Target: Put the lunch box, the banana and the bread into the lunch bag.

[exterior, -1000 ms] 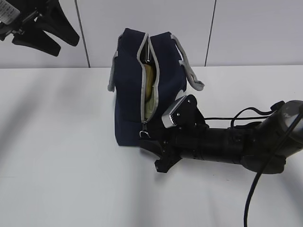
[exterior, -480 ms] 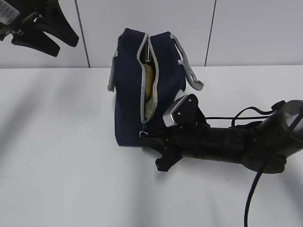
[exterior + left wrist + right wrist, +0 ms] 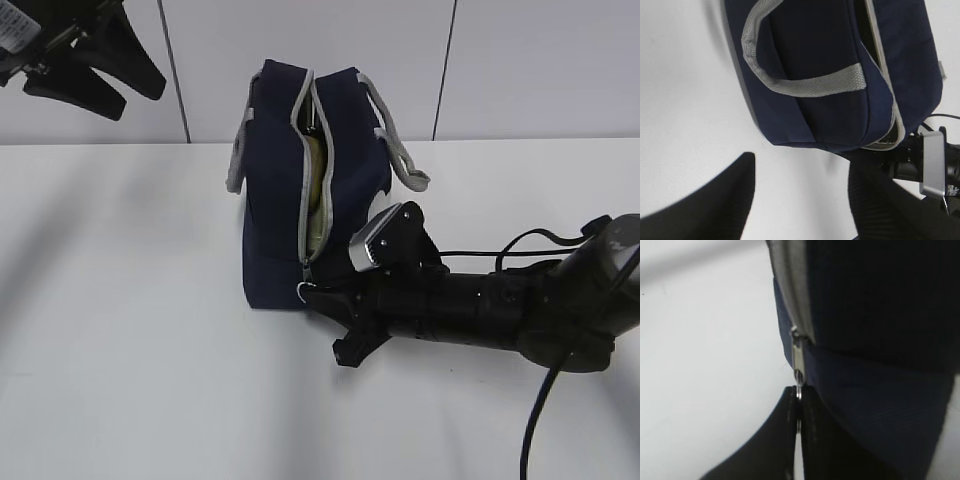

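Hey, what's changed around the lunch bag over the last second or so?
The right gripper has closed on the ring pull of the zipper at the lunch bag's lower end, and its arm has shifted slightly lower in the exterior view. The bag stayed put, zipper open. The left gripper stayed raised, open, away from the bag.

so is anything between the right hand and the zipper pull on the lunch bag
Nothing visible. The right hand is already shut on the metal ring pull at the low end of the zipper on the lunch bag, with no gap between them. The left hand hangs high and well clear.
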`<state>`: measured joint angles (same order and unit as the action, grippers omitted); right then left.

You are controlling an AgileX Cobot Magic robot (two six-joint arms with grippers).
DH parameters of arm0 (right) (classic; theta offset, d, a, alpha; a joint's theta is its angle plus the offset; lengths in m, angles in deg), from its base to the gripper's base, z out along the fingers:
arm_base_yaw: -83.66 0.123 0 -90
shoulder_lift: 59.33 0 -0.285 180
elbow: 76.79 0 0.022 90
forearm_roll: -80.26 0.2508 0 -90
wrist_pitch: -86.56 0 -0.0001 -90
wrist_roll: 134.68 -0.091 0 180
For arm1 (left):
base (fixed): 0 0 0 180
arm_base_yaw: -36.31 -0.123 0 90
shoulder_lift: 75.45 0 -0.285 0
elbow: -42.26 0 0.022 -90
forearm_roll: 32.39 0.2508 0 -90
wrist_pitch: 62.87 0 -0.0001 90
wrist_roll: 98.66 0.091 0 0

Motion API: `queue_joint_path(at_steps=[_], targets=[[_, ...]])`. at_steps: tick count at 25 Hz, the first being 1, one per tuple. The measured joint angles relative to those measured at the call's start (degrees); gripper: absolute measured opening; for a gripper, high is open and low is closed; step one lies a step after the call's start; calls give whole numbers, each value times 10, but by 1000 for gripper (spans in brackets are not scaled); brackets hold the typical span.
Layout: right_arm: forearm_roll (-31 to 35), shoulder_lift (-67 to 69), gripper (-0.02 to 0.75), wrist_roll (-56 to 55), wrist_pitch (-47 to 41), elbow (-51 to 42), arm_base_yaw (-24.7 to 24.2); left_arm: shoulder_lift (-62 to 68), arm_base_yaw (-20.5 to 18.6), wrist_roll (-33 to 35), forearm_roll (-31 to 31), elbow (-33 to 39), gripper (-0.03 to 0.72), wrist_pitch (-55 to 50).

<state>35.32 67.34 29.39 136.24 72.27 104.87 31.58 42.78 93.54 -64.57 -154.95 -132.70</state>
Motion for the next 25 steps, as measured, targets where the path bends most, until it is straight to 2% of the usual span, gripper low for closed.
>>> queue_joint_path(at_steps=[25], targets=[[-37,-94,-16,-15,-49,-11,0,0,0,0,0,0,414,0]])
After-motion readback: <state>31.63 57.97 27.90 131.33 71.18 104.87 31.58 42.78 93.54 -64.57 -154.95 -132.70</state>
